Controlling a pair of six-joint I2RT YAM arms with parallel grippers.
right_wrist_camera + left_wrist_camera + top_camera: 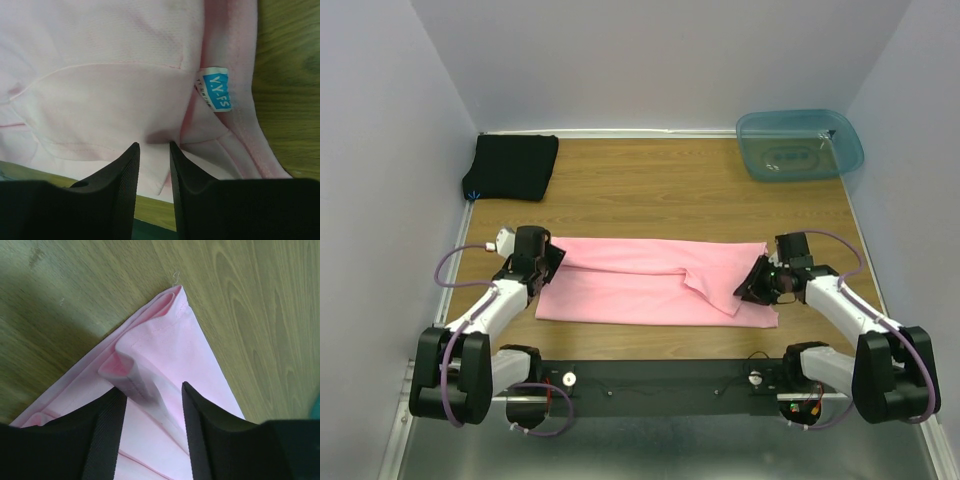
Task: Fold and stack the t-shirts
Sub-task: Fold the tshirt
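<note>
The pink shirt lies folded into a long band across the near middle of the table. It runs from 9 to 3 o'clock, with a slanting crease and a loose flap toward its 3 o'clock end. The left fingers sit low over the band's 9 o'clock end. In the left wrist view they stand part open with a clear gap, and a raised ridge of pink cloth pokes up between them. The ridge touches the inner face of one finger and stands apart from the other, so nothing is pinched. Past the tips, at 12 o'clock in that view, the shirt's stitched corner rests flat on the wood. The right fingers are at the band's 3 o'clock end, over the neck opening. In the right wrist view they are partly open, with a clear gap between the tips. The cloth puckers into a small dark dimple just at that gap, but whether they have hold of it I cannot tell. A small blue label printed Y.Y-FS sits on the neck band at 1 o'clock from the tips. The black shirt lies folded in the table's 11 o'clock corner, well apart from the pink one. A bin stands in the 1 o'clock corner.
</note>
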